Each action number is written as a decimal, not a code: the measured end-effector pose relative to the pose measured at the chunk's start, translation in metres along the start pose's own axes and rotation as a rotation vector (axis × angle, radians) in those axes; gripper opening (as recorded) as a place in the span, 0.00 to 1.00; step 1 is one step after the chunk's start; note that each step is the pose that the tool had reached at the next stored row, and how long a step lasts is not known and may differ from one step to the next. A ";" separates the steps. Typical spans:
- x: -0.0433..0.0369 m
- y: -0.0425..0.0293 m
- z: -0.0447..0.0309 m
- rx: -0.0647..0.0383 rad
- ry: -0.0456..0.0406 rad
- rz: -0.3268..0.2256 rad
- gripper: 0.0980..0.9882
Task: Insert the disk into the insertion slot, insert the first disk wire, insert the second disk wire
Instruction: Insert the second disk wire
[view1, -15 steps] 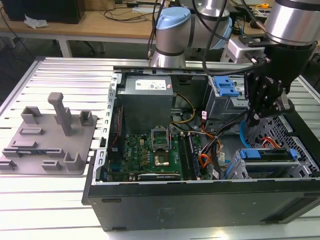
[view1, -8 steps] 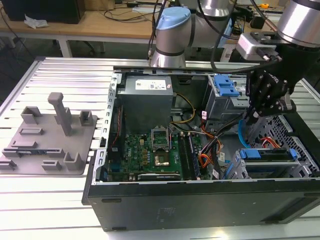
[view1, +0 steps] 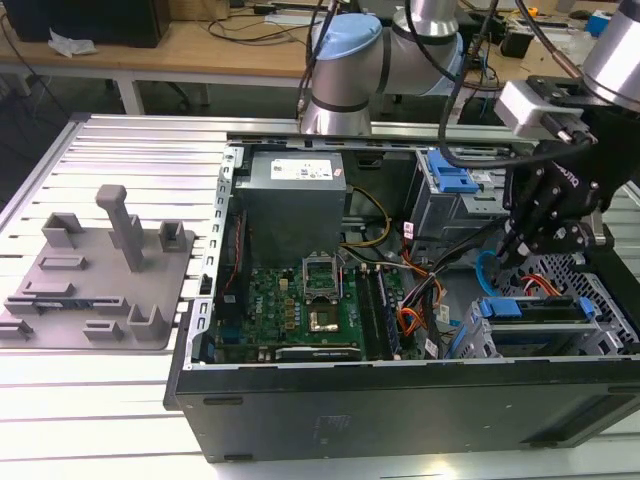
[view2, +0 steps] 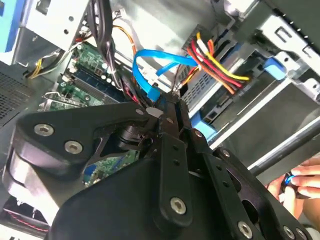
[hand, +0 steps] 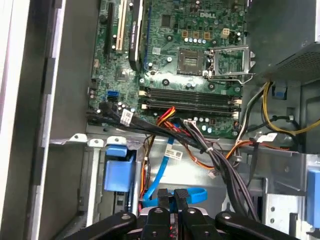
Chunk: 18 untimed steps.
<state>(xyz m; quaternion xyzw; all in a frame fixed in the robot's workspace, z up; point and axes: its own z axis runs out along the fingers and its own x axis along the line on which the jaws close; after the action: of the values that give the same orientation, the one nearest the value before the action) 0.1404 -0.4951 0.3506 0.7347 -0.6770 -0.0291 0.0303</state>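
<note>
Beside the seated disk (view1: 535, 309), tool (hand: 172, 196) pinched together, seemingly on the blue wire (hand: 197, 194).

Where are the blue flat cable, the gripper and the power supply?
blue flat cable (view2: 165, 55), second wrist view, its loop.
gripper (hand: 171, 194), first wrist view, between fingertips.
power supply (view1: 290, 225), exterior view, grey side.

Print in view, DELL clearly legible | circuit board (hand: 170, 55): white maker's lettering near its edge, socket markings too fine to read | grey power supply box (view1: 290, 205): white label, lines unreadable | black cable bundle (hand: 150, 127): small white tag, unreadable | blue flat cable (hand: 162, 172): white tag, print unreadable
</note>
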 end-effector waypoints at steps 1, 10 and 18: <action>0.0012 -0.0042 -0.0004 0.000 -0.0012 0.000 0.07; 0.0288 -0.0100 -0.0007 0.003 -0.0472 0.010 0.07; 0.0392 -0.0159 -0.0009 0.002 -0.0746 0.012 0.07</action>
<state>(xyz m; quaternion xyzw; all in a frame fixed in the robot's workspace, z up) 0.1595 -0.5329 0.3501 0.7290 -0.6822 -0.0557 0.0045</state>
